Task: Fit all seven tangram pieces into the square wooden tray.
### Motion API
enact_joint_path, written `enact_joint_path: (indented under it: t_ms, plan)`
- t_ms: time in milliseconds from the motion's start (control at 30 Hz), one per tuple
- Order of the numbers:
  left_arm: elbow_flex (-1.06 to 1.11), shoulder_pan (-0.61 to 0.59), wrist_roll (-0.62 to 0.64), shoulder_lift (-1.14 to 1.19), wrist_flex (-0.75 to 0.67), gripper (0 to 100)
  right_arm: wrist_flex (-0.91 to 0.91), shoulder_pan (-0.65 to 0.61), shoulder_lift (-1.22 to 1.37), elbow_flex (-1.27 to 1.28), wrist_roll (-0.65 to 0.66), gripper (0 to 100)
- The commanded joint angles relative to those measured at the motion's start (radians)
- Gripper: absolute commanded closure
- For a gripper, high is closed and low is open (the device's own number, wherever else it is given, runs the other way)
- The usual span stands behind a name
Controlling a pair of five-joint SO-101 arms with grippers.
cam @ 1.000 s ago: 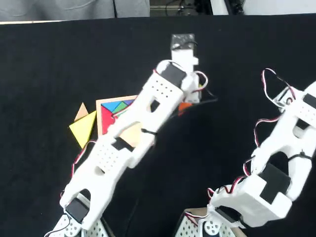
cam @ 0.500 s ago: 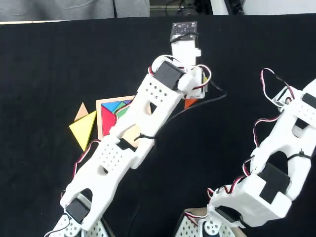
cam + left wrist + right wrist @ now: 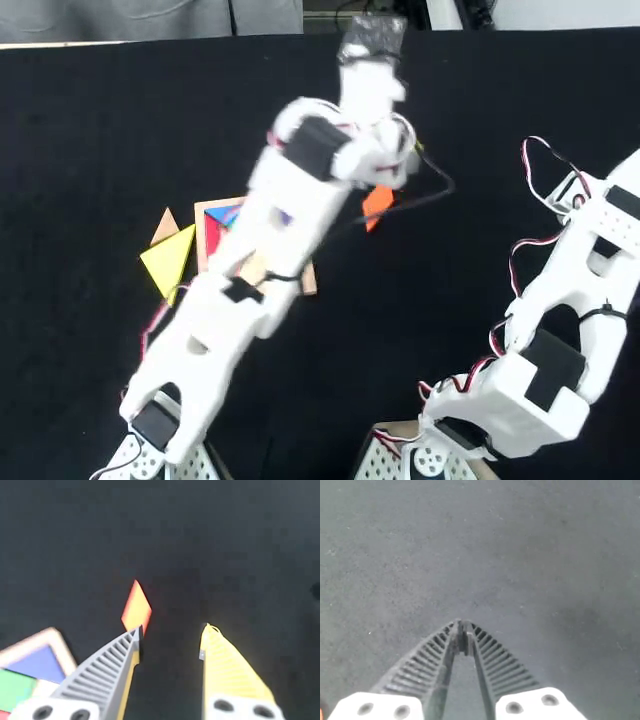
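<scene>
Orange is what I'm watching: the orange four-sided tangram piece lies flat on the black table cloth, outside the square wooden tray. It is near the tray but apart from it, off the side opposite the large yellow triangle and the small tan triangle, which lie just beside the tray's other edge. Inside the tray I can make out a blue piece and a green piece. My left arm crosses over the rest, so I cannot count what is seated.

The left gripper hangs above the cloth beyond the tray, fingers partly open with nothing between them. The orange piece is not in that gap. It sits just ahead of the tip of the grey finger, on the tray side, and the yellow finger is well clear of it. Its long axis runs roughly the way the fingers point. I judge the gap must shift toward the tray before descending, then close across the piece's short width.

The right gripper has its fingers pressed together over bare cloth, well apart from the tray, so the left arm is plainly nearer.
</scene>
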Motion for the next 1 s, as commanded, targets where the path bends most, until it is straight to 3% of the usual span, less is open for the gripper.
enact_joint_path:
  t_ms: [0, 200, 333, 500, 567, 700, 867, 967]
  plan:
    - [-0.012, -0.151, -0.121, -0.298, 0.006, 80, 0.052, -0.077, -0.058, -0.007, 0.147, 98.7]
    - [0.278, -0.401, -0.186, -0.746, 0.005, 80, 0.203, -0.288, -0.071, -0.045, 0.290, 98.7]
    - [0.651, -0.598, -0.247, -0.980, 0.002, 80, 0.293, -0.456, -0.065, -0.105, 0.287, 98.7]
    - [1.191, -0.766, -0.423, -1.185, -0.020, 80, 0.322, -0.666, -0.048, -0.122, 0.284, 98.7]
    - [1.435, -0.837, -0.453, -1.254, -0.110, 80, 0.298, -0.720, -0.018, -0.160, 0.244, 98.7]
    - [1.911, -0.947, -0.457, -1.427, -0.425, 80, 0.212, -0.781, 0.108, -0.245, 0.146, 98.7]
    - [2.402, -0.967, -0.453, -1.633, -0.752, 80, 0.172, -0.809, 0.340, -0.355, 0.141, 98.8]
    - [2.577, -0.966, -0.397, -1.711, -0.842, 80, 0.222, -0.798, 0.461, -0.430, 0.141, 98.8]
